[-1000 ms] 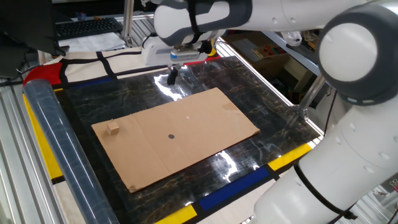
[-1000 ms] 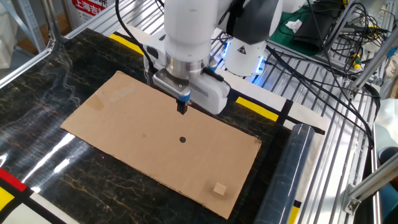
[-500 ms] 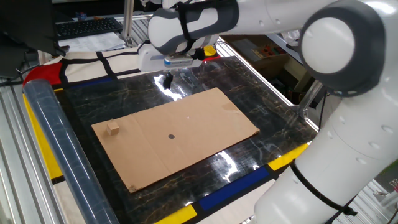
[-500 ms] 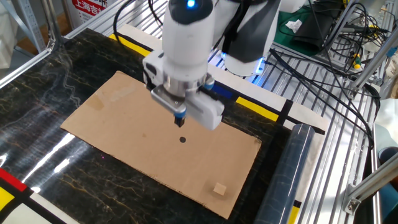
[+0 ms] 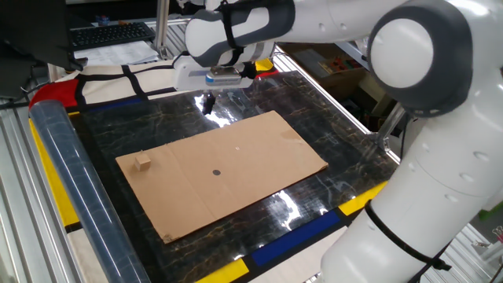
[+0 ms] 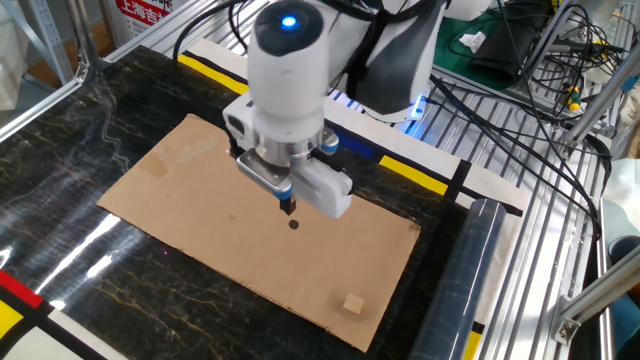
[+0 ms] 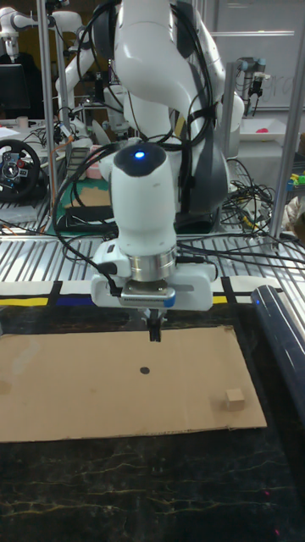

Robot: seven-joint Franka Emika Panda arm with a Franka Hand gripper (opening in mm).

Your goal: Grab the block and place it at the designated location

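The block (image 5: pixel 141 161) is a small tan wooden cube near the left end of the brown cardboard sheet (image 5: pixel 259 149); it also shows as the block (image 6: pixel 352 304) and the block (image 7: pixel 234 398). The designated location (image 5: pixel 217 172) is a dark round dot at the sheet's middle, seen too as the dot (image 6: pixel 293 223) and the dot (image 7: pixel 144 370). My gripper (image 5: pixel 208 104) hangs above the sheet's far edge, fingers together and holding nothing. In the other fixed view the gripper (image 6: pixel 288 206) appears just above the dot. In the tall view the gripper (image 7: pixel 154 332) is well left of the block.
A clear plastic roll (image 5: pixel 71 181) lies along the table side nearest the block, also seen as the roll (image 6: pixel 470 270). Yellow and blue tape (image 5: pixel 306 228) marks the dark marble table's border. A pale speck (image 5: pixel 237 145) sits on the cardboard. Cables (image 6: pixel 520 110) hang beyond the table.
The gripper has shifted steadily toward the block's end of the sheet and closer to the dot in the other fixed view. The block has not moved.
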